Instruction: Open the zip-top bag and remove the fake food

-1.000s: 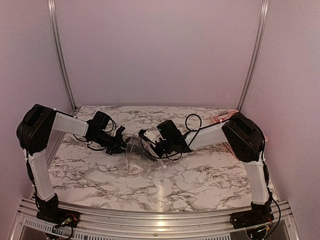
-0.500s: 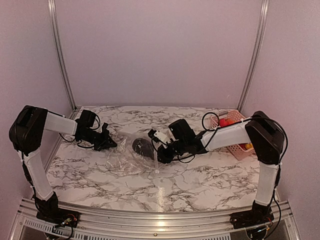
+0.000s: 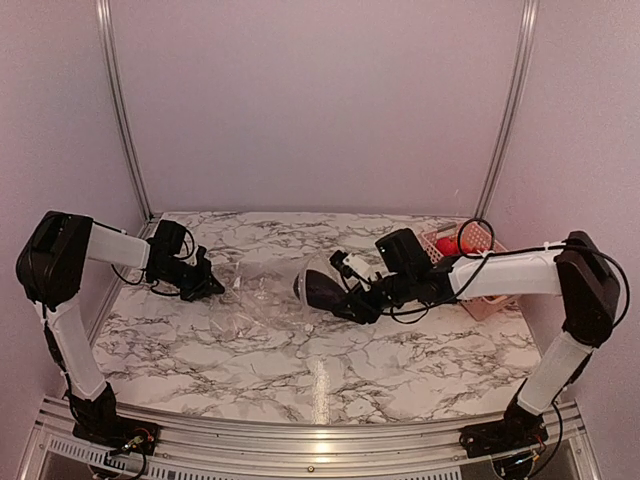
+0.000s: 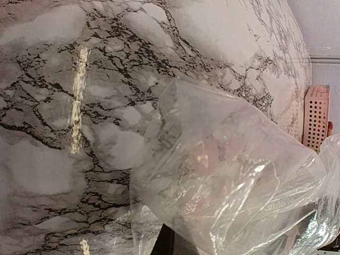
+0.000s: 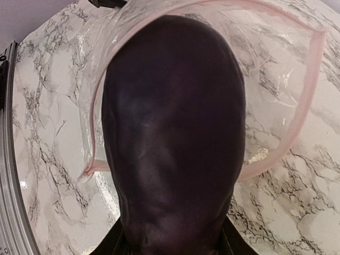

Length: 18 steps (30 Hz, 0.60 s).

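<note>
Right gripper (image 3: 338,296): fingers closed on a dark, glossy piece of fake food (image 5: 172,138), held low over the marble table (image 3: 400,360), its far end still inside the open mouth of the zip-top bag (image 3: 255,300). The bag's pink zip strip (image 5: 305,106) arcs around the piece. Left gripper (image 3: 208,287): fingers pinch the bag's opposite, left end, though crumpled plastic largely hides them in the wrist view. The bag lies stretched between the two grippers, mid-table. A pink basket (image 4: 315,117) stands to the far right, apart from the bag.
</note>
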Tool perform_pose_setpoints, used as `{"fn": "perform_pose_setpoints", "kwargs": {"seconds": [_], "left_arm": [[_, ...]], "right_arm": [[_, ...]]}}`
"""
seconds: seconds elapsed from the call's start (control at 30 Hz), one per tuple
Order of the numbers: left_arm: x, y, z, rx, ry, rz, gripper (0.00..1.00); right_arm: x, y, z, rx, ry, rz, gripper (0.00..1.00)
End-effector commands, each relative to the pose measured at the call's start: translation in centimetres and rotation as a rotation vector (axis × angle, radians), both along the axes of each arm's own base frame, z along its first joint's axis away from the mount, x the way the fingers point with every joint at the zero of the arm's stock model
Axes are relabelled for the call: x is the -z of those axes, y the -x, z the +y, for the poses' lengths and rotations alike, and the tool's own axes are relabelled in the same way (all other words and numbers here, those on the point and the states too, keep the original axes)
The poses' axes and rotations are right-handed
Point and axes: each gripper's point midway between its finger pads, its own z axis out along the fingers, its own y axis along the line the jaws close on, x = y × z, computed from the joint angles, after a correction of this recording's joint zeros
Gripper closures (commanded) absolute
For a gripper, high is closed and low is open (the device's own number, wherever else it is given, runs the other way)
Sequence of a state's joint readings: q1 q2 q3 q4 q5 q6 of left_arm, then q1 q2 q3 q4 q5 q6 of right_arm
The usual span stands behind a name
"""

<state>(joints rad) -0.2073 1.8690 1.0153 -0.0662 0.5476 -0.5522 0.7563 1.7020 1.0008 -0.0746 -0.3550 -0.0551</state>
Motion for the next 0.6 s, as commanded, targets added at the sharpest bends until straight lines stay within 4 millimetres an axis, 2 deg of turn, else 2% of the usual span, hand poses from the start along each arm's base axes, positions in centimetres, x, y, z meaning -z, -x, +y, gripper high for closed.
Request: {"fn": "perform_pose_setpoints", "kwargs": {"seconds": [0.0,0.1,0.2,0.3,0.57], "left_arm": [[0.0,0.5,0.8,-0.001,-0.037,0.008,1.00],[0.0,0.4,0.7,0.003,-0.033,0.007,1.00],[-0.1,0.2,0.5,0.006,-0.024,0.004,1.00],[-0.3,0.1,0.3,0.013,-0.010,0.000,1.00],[-0.5,0.2,0.1,0.011,0.003,-0.006,1.00]], "right_arm": [[-1.9,0.1,-3.2,0.059,-0.003,0.028,0.71],[-3.3,0.1,-5.1,0.100,-0.011,0.020,0.71],[-5.0,-1.2,-7.7,0.169,-0.027,-0.001,0.71],[-6.8,-3.8,-11.3,0.281,-0.065,-0.016,0.71],[-11.3,-12.0,-23.0,0.638,-0.137,-0.090,0.71]]}}
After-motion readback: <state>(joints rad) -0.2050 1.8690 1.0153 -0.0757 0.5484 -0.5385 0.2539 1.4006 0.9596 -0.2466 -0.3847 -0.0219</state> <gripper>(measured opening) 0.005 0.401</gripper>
